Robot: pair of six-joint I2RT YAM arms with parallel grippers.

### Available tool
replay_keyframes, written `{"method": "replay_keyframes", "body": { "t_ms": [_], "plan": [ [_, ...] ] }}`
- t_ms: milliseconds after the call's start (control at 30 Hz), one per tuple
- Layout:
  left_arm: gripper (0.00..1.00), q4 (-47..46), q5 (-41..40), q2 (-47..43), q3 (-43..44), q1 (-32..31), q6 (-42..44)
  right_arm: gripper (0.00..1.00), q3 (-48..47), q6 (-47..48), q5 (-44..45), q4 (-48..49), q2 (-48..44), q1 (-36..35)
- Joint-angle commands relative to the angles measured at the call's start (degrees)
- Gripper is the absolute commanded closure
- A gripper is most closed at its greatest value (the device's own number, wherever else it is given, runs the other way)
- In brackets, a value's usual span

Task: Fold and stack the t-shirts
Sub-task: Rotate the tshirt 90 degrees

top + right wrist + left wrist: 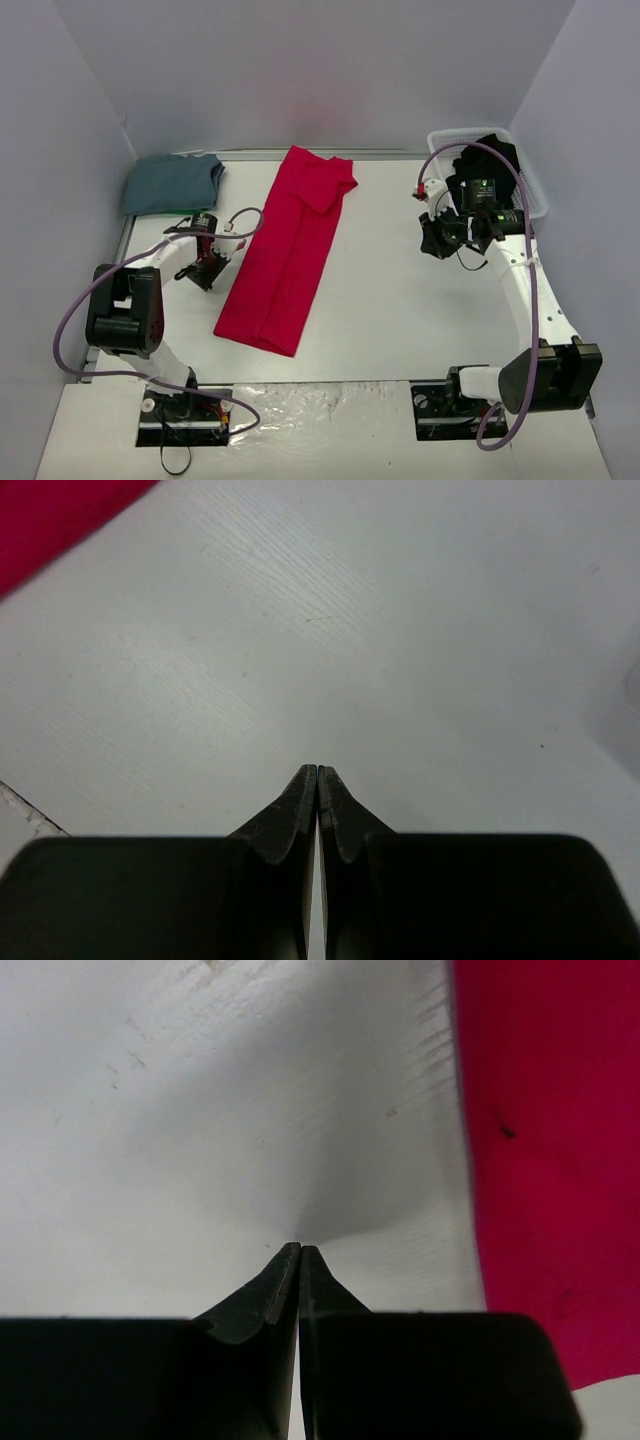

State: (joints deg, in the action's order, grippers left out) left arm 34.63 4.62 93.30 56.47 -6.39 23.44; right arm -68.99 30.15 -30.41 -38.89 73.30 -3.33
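The red t-shirt (288,248) lies on the table as a long narrow strip, folded lengthwise, running from the back centre toward the front left. It also shows in the left wrist view (550,1160) and at the corner of the right wrist view (50,520). The blue-grey t-shirt (172,183) lies folded at the back left corner. The black t-shirt (487,160) sits in the white basket (532,180) at the back right. My left gripper (205,272) is shut and empty, just left of the red shirt (300,1248). My right gripper (436,243) is shut and empty over bare table (317,770).
Grey walls close in the table on the left, back and right. The white tabletop (400,300) lies between the red shirt and the right arm. A crinkled plastic sheet (320,400) covers the near edge between the arm bases.
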Motion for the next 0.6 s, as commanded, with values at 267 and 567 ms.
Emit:
{"method": "replay_keyframes", "body": {
  "t_ms": [267,567],
  "plan": [
    [0.98,7.3,5.0,1.1,3.2,-4.8,2.6,1.0,0.0,1.4,-3.2,-1.4,2.9,0.3],
    [0.98,8.0,8.6,6.6,2.9,-10.8,3.4,1.0,-0.1,1.1,-3.2,-1.4,4.0,0.3]
  ]
}}
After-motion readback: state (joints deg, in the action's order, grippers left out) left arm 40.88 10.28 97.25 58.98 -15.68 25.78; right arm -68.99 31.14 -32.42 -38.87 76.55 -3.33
